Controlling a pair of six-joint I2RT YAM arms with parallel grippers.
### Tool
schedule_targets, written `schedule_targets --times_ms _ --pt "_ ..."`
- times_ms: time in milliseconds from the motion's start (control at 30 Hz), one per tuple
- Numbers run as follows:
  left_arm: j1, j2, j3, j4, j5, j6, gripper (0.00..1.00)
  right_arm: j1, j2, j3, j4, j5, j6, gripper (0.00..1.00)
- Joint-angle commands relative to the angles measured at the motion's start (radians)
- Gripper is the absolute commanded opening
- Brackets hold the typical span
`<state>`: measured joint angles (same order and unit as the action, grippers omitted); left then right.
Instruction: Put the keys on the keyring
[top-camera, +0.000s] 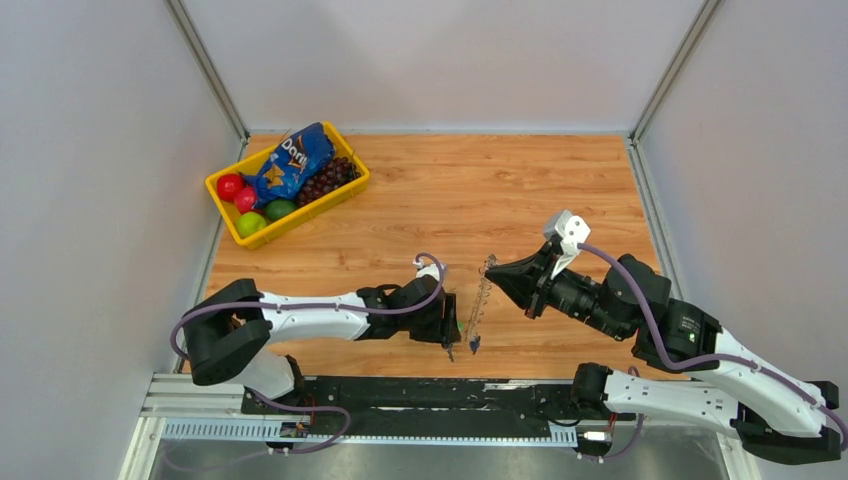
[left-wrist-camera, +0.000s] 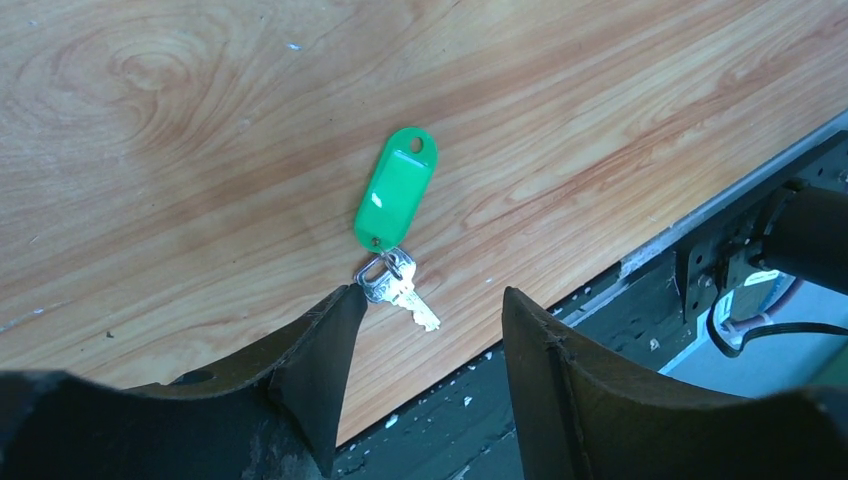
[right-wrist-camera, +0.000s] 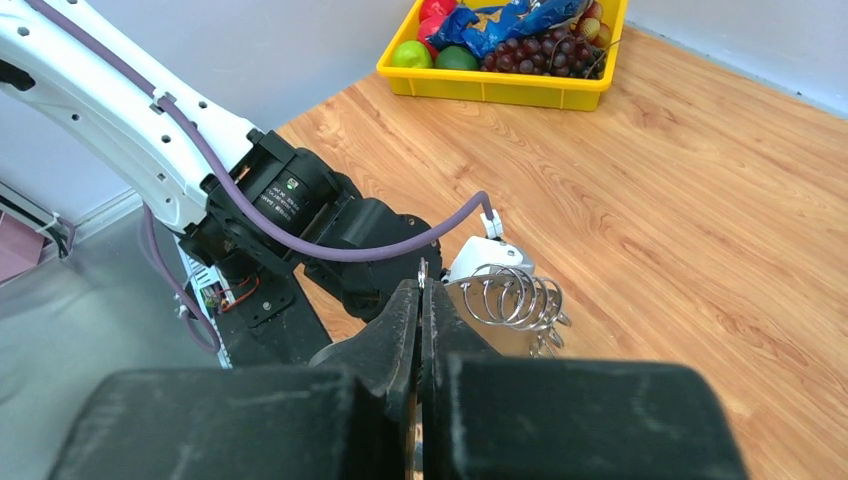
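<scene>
Near the wooden table's (top-camera: 560, 200) front edge, at six o'clock in the overhead view, small silvery-metal keys with a bright green plastic tag (left-wrist-camera: 396, 283) lie loose, not yet on the large thin silvery metal keyring (right-wrist-camera: 505, 297), so all the threading remains. Left pincer (left-wrist-camera: 432, 300), jaws apart, reaches low toward three o'clock with the keys just ahead of its fingertips. Right pincer (right-wrist-camera: 421, 300), clamped on the keyring's rim, holds it upright high above them.
</scene>
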<state>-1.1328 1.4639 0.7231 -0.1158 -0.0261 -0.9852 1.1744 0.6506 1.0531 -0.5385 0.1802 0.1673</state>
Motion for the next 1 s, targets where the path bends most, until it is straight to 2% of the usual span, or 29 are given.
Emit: schedule_targets --times_ms 0,433,967 --pt "-0.017 0.024 0.053 -0.040 -0.026 -0.012 0.63 -0.004 -0.015 0.005 0.049 0.019 0.003 0.00" --pt "-0.021 0.108 0.118 -0.071 -0.010 -0.002 0.52 -0.003 -0.037 -0.004 0.051 0.007 -0.003 0.00" --pt "-0.022 0.122 0.126 -0.117 -0.023 -0.009 0.41 -0.004 -0.041 -0.016 0.054 -0.011 -0.009 0.00"
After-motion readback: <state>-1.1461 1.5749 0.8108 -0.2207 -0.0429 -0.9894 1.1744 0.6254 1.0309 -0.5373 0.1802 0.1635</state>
